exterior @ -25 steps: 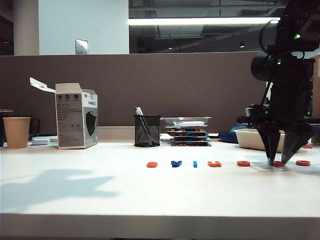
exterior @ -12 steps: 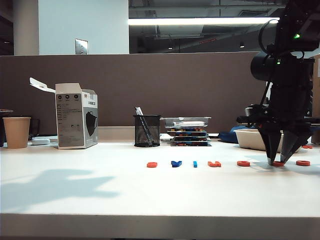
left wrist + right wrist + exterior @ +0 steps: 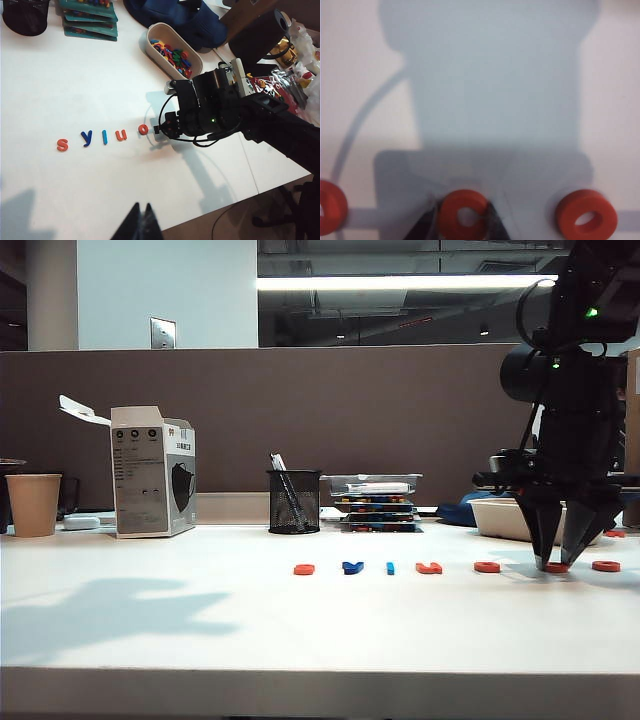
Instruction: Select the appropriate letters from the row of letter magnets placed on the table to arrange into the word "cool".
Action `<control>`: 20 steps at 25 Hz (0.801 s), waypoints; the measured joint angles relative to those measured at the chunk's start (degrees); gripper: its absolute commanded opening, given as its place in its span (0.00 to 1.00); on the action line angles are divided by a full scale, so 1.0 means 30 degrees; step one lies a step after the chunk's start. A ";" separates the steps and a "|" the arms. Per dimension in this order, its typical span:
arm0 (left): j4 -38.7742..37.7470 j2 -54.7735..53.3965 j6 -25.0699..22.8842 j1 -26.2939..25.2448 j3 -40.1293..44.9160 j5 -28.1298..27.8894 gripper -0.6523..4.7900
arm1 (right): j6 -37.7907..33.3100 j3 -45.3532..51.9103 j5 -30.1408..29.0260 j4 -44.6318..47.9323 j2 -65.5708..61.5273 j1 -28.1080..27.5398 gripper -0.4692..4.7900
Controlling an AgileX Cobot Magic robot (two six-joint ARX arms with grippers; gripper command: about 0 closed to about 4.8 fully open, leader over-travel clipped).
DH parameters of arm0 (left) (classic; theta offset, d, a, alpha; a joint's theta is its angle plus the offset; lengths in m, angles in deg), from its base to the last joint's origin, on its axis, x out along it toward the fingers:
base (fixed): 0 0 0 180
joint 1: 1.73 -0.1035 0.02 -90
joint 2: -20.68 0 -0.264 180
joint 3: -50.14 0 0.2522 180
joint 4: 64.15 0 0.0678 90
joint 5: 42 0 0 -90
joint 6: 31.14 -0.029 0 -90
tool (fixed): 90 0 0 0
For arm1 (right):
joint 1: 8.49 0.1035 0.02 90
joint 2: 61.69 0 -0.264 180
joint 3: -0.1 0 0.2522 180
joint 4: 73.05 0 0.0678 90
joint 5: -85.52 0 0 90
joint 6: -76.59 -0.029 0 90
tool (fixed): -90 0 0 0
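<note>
**Right gripper pinches an orange ring**

Table (image 3: 200,630) carries the letter row (image 3: 390,567). Right gripper (image 3: 556,562) points down at the row's right end, jaws pinching one ring (image 3: 464,214), rings either side. Left gripper (image 3: 142,227) hangs high above, jaws pressed together.

7 letter magnets (image 3: 389,568) lie in 1 row on the table (image 3: 200,620), before the pen holder (image 3: 294,502)
</note>
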 measured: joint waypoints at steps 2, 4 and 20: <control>0.0000 0.0000 0.0000 0.0000 0.0000 0.0000 0.11 | 0.0000 -0.0641 0.0015 -0.0940 -0.0022 0.0007 0.27; 0.0000 0.0000 0.0000 0.0000 0.0000 0.0000 0.11 | 0.0000 -0.1297 0.0015 -0.1093 0.0109 0.0007 0.27; 0.0000 0.0000 0.0000 0.0000 0.0000 0.0000 0.11 | -0.1763 -0.1654 -0.0335 -0.4444 0.4051 0.1486 0.27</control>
